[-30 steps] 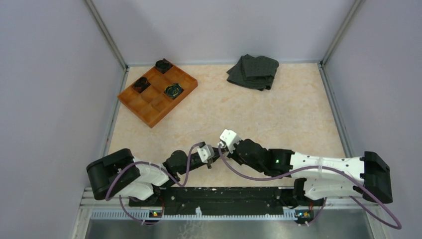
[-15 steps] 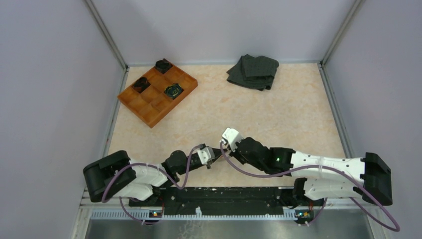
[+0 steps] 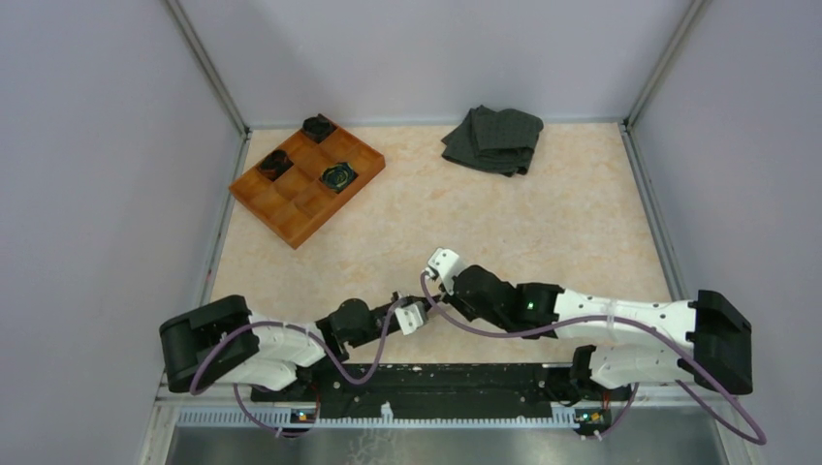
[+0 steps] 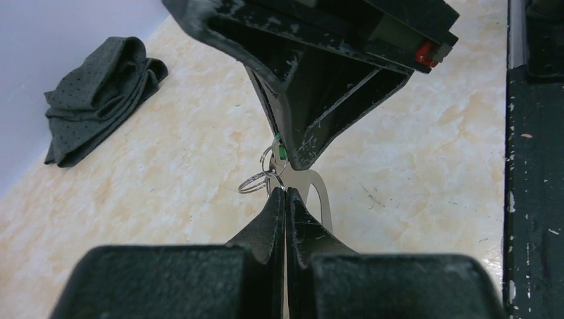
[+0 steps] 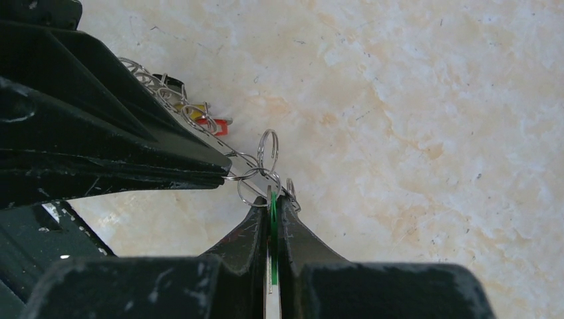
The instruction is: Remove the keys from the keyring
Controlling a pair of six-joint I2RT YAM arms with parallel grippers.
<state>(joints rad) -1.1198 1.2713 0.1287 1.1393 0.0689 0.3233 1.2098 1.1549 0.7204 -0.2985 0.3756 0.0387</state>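
Low over the table near its front edge, my two grippers meet tip to tip. The left gripper is shut on the thin wire keyring, whose linked loops sit between the two tips. A flat grey key hangs just beside the left fingers. The right gripper is shut on a key with a green mark, which stays on the ring. Another key with a reddish mark lies along the left gripper's side. In the top view the left gripper and right gripper hide the keys.
An orange compartment tray with black round objects stands at the back left. A dark folded cloth lies at the back middle. The black base rail runs close in front of the grippers, and side walls enclose the table.
The left gripper has shifted a little toward the near edge, and the right arm has followed slightly. Both grippers stayed shut on the key bunch.
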